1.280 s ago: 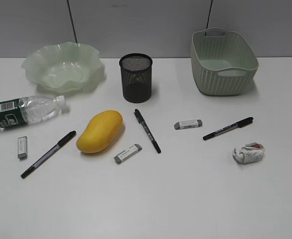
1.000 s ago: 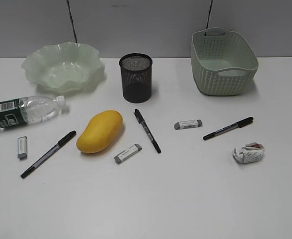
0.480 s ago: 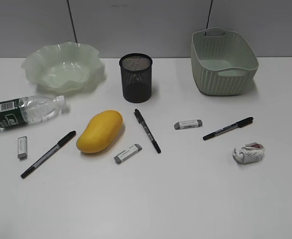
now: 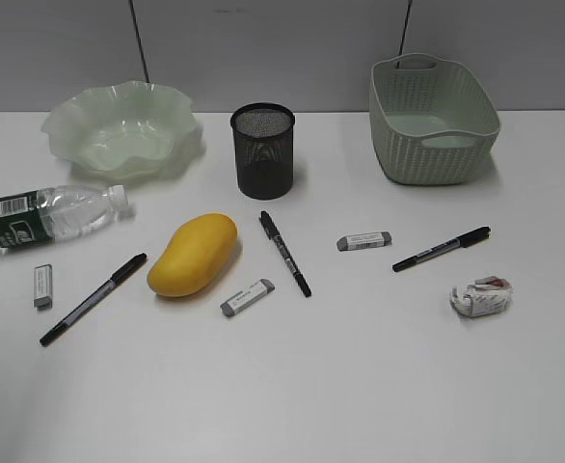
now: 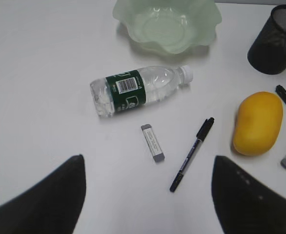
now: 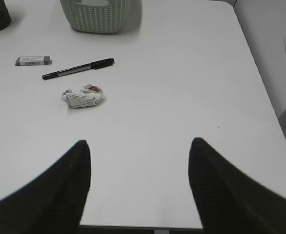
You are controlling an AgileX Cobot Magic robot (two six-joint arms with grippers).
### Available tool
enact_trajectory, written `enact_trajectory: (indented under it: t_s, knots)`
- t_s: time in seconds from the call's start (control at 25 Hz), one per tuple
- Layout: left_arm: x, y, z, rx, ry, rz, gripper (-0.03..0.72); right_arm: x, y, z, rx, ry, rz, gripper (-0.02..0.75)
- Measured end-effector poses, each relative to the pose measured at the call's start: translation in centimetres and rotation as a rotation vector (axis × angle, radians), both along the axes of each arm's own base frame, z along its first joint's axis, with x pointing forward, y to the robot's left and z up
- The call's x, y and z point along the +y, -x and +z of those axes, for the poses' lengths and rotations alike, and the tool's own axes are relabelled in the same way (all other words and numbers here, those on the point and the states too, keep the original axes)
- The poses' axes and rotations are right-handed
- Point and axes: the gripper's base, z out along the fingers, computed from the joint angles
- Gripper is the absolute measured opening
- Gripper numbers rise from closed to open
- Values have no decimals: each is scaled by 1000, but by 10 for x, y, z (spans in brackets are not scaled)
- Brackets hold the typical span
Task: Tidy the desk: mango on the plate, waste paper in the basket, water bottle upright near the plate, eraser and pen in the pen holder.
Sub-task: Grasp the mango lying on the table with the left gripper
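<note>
The yellow mango (image 4: 193, 255) lies mid-desk, also in the left wrist view (image 5: 258, 123). The wavy green plate (image 4: 121, 128) stands back left. The water bottle (image 4: 43, 217) lies on its side below it. The black mesh pen holder (image 4: 262, 150) stands back centre, the green basket (image 4: 432, 121) back right. The waste paper (image 4: 480, 297) lies front right, also in the right wrist view (image 6: 83, 97). Three pens (image 4: 94, 298) (image 4: 284, 253) (image 4: 441, 249) and three erasers (image 4: 41, 285) (image 4: 248, 297) (image 4: 363, 241) lie about. My left gripper (image 5: 148, 163) and right gripper (image 6: 139, 146) are open and empty, well short of everything.
The white desk (image 4: 360, 386) has its right edge and front edge in the right wrist view (image 6: 260, 97). A grey wall panel (image 4: 292, 48) runs behind the desk. Neither arm shows in the exterior view.
</note>
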Motion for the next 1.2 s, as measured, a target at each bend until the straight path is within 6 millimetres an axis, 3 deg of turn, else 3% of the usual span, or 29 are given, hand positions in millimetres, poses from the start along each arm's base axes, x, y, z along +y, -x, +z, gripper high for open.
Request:
enact_trajectory:
  t_s: [0.2,0.4,0.64,0.84,1.2]
  knots:
    - [-15,-56,1,120,-3,-75,606,0,0,0,0,0,0,502]
    - [-53,-95,-9,217,-26,-218,605,0,0,0,0,0,0,502]
    - [-107,-123,-42,348,-75,-381,607,0,0,0,0,0,0,502]
    - [-142,-143,-70,455,-127,-472,678,0,0,0,0,0,0,502]
    - [-173,-181,-119,621,-190,-515,693,0,0,0,0,0,0,502]
